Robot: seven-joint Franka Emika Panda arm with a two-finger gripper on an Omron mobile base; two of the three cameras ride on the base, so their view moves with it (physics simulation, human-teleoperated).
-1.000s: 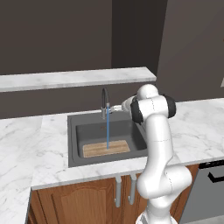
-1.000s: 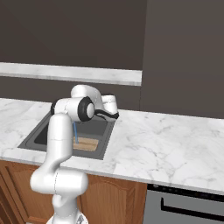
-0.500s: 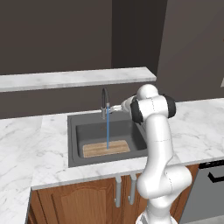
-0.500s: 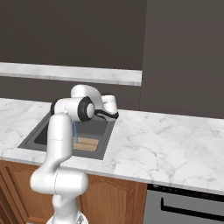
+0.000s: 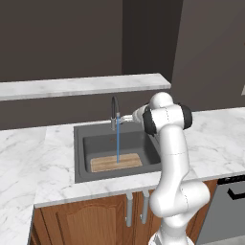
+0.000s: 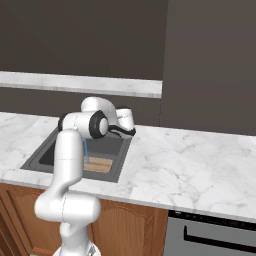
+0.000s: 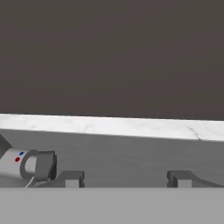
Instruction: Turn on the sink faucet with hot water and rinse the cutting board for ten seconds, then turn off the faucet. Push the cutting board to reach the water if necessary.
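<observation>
While water [image 5: 117, 143] hits the board [image 5: 116, 162], I see end effector [image 7: 124, 178] part-open, empty; faucet lever [image 7: 30, 164] looks stiff, slick, so push at its tip.

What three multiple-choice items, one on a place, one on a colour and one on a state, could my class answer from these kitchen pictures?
1. Where does the cutting board lie?
A. On the shelf above the counter
B. Flat on the floor of the sink
C. On the marble right of the basin

2. What colour is the water?
A. Blue
B. Green
C. White

3. What is the state of the sink faucet?
A. Off and dry
B. Running, its stream landing on the board
C. Running, its stream missing the board

Answers:
1 B, the left base view shows the board on the basin floor.
2 A, a thin blue line drops from the spout.
3 B, the stream ends on the board's top face.
</observation>
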